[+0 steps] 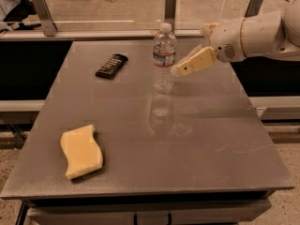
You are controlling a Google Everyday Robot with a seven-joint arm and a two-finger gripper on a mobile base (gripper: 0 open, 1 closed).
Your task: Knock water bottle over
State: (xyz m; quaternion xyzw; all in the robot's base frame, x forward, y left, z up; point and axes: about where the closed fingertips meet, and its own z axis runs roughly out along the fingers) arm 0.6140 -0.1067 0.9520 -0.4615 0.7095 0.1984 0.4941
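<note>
Plainly, the task is not done: the water bottle (164, 60) stands upright on the bench (201, 139), toward the far side and a little right of the middle, its white cap on top and its reflection lying on the grey surface in front of it. The pincer (180, 70) reaches in from the right on the white arm (262, 32), angled down and to the left. Its tan tip is at the bottle's right side, about level with the label band. It looks to be touching the bottle or just beside it, and I cannot tell which. The pincer is open; it is not wrapped around the bottle in any case. So the approach seems still under way, with the tool brought level with the upper half of the bottle, and the push itself is yet to come. In my judgement a sideways shove to the left at this height should tip it, since the bottle is tall and narrow and the contact point sits well above its base. The black remote (111, 65) lies flat to the left of the bottle, apart from it but roughly in the direction it might fall. The yellow sponge (81, 150) rests near the front left corner, well apart from both.
</note>
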